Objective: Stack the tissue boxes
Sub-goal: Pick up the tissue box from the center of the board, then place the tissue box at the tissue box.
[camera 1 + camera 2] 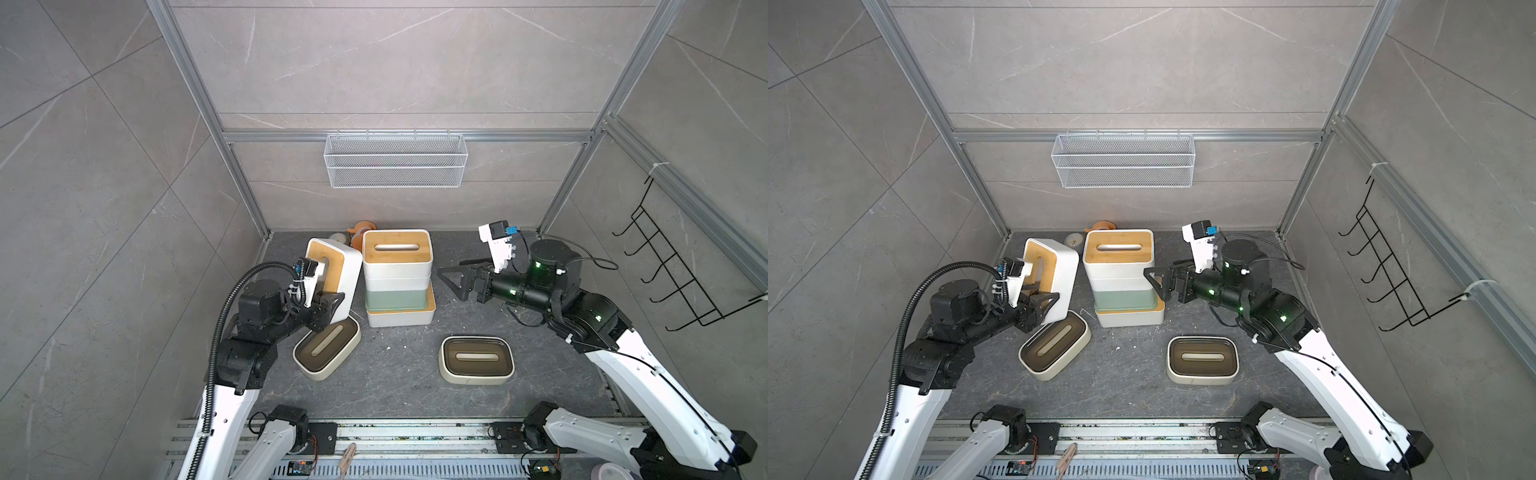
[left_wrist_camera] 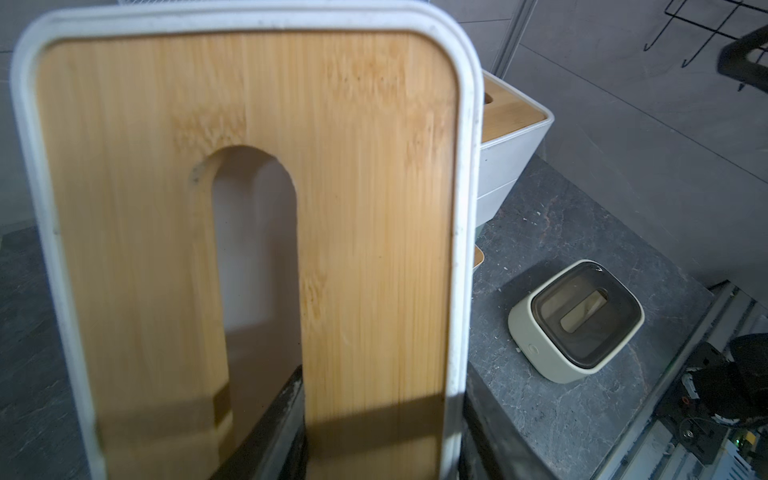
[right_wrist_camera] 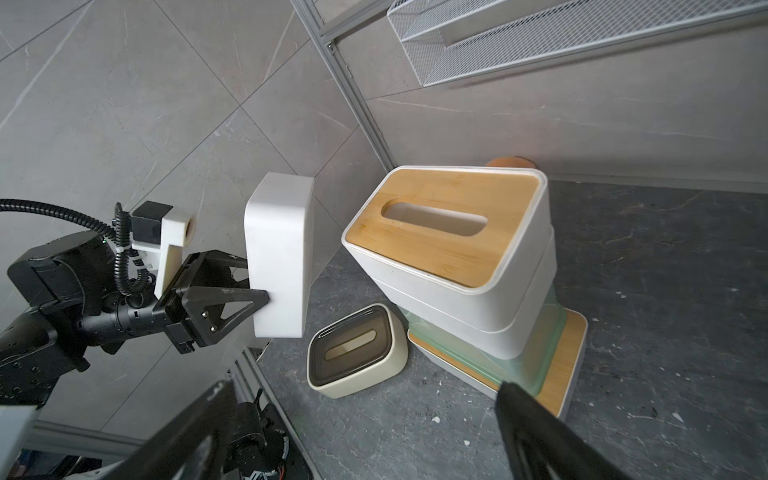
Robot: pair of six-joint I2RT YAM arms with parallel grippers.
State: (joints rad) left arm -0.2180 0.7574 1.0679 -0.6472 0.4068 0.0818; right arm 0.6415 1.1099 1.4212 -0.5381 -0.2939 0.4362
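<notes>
Just left of the uneven four-box stack [image 1: 397, 270], the left hand [image 1: 330, 303], partly closed with one finger through the lid slot [image 2: 253, 232], holds a white bamboo-lidded box [image 1: 338, 270] on end above a cream box [image 1: 328, 353], where it could swing loose or topple the stack; the right hand [image 1: 455, 275] gapes empty.

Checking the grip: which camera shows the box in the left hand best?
The right wrist view: the whole white box shows, upended, with the left hand pinching its lower end. The left wrist view shows only its wooden lid up close; in both top views the left arm hides its lower end.
</notes>
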